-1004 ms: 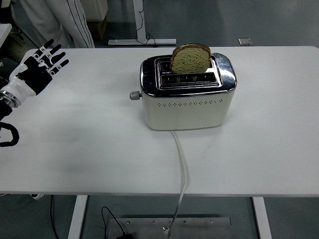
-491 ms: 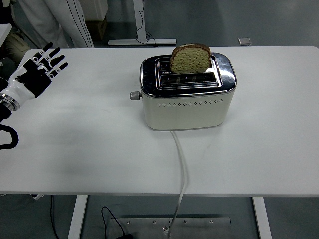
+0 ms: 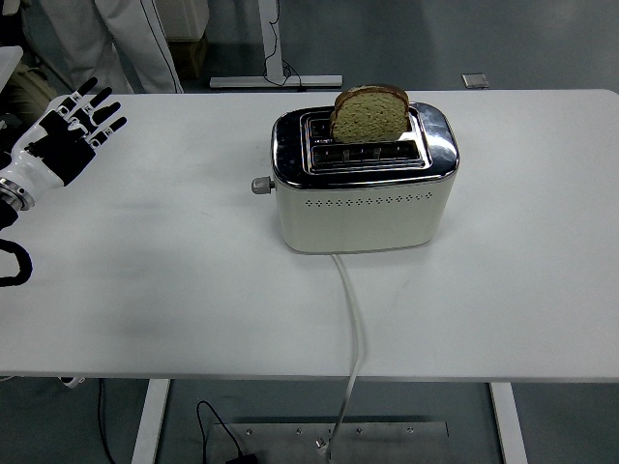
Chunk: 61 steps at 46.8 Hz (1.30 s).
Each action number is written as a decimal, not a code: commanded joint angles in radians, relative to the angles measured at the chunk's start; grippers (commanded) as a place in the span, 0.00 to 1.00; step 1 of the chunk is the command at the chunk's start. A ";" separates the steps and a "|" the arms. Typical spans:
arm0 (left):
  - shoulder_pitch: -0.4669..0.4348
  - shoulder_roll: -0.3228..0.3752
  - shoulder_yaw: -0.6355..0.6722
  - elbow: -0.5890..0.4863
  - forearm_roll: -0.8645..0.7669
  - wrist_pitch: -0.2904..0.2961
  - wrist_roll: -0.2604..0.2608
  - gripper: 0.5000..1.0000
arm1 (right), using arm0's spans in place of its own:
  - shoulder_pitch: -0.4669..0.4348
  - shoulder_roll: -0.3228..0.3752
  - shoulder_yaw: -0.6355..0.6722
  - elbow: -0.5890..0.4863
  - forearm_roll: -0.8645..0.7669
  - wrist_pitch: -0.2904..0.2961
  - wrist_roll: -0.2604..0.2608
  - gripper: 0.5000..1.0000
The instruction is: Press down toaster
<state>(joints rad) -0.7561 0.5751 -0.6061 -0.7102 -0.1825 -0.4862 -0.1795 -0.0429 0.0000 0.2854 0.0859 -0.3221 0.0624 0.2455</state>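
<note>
A cream and chrome toaster (image 3: pixel 364 184) stands in the middle of the white table (image 3: pixel 174 280). A slice of brown bread (image 3: pixel 369 113) sticks up out of its far slot. The toaster's lever knob (image 3: pixel 260 185) juts from its left end, in the raised position. My left hand (image 3: pixel 70 133) hovers over the table's far left edge, palm up, fingers spread and holding nothing, well away from the toaster. The right arm does not show.
The toaster's white cord (image 3: pixel 352 319) runs from its front over the table's near edge. A person in white clothing (image 3: pixel 116 39) stands beyond the far left corner.
My left hand has drifted a little to the left and away, toward the table's edge. The toaster and bread have not moved.
</note>
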 commanded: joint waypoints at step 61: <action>-0.255 0.338 0.108 -0.546 0.363 0.147 0.169 1.00 | 0.006 0.000 0.000 0.000 -0.002 -0.001 0.001 1.00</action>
<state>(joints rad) -0.9804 0.9028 -0.5153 -1.2389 0.1520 -0.3365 -0.0222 -0.0367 -0.0001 0.2853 0.0859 -0.3223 0.0613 0.2464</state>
